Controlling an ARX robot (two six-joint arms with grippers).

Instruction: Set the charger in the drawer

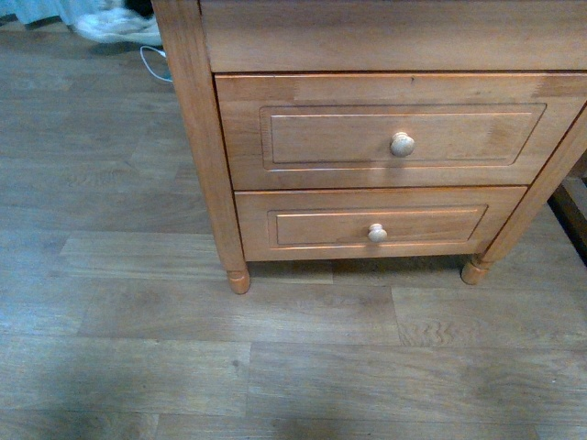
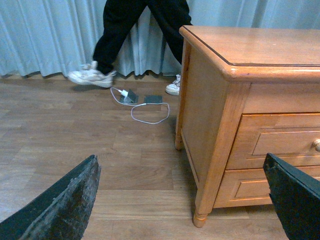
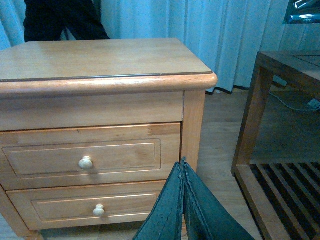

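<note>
Reddish-brown wood fronts the nightstand (image 1: 197,137). Its taller upper drawer (image 1: 303,137), with the larger pale knob (image 1: 401,144), is fully shut, as is the shallower lower drawer (image 1: 321,226).

The nightstand top is bare in both wrist views. The only charger (image 2: 130,95) you can see is a small white-grey block on the wooden floor (image 1: 138,348), beyond the nightstand's far left corner and near the curtain (image 2: 45,35). A dark flat slab (image 2: 153,99) lies just beside it, joined by a looping white cable (image 2: 150,114). Whether this is the task's charger cannot be told.

- **Handling (judged):** the block is light and rigid with smooth, rather slippery faces, and the cable is limp and likely to trail. Take hold across the block's body, not by the cable.
- **Orientation:** the block looks propped at a tilt. Its long axis and plug end are too small to read.
- **Grippers:** the left gripper (image 2: 180,165) has its fingers spread wide and empty. The right gripper (image 3: 182,167) has its fingers pressed together, with nothing visible between them.
</note>
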